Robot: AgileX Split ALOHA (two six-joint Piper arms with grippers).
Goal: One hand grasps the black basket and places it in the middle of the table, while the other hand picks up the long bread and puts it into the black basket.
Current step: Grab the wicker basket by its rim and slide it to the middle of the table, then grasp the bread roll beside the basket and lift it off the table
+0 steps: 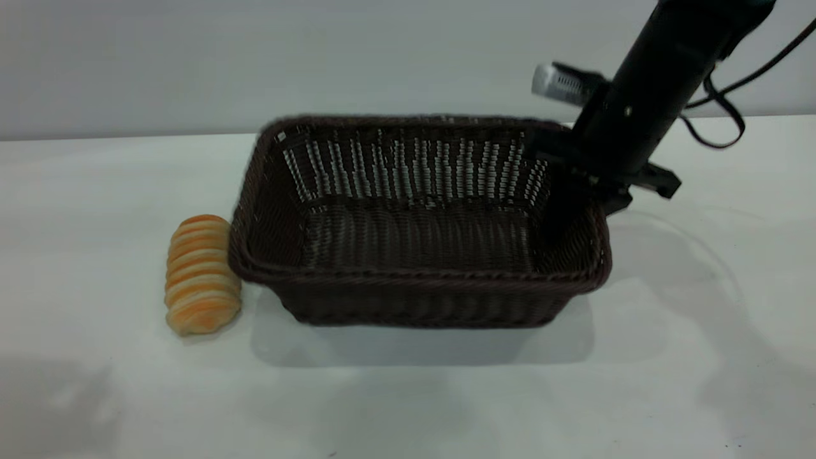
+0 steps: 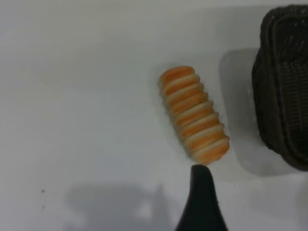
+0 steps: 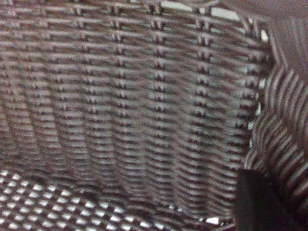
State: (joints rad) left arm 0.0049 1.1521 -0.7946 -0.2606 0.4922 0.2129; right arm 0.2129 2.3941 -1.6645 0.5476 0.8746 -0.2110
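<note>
The black basket (image 1: 414, 255) is in the middle of the table (image 1: 95, 395), empty, with a broad shadow under its front side. My right gripper (image 1: 583, 185) is at the basket's right rim, shut on that wall. The right wrist view is filled by the woven wall (image 3: 125, 106), with one dark finger (image 3: 262, 204) against it. The long bread (image 1: 201, 275) lies on the table just left of the basket, close to its left corner. The left wrist view shows the bread (image 2: 194, 113), with my left gripper (image 2: 202, 197) still high above the table and the basket's corner (image 2: 284, 82) beyond.
A pale wall runs behind the table. Bare table lies in front of the basket and to the left of the bread. The right arm's cables (image 1: 720, 108) hang over the back right of the table.
</note>
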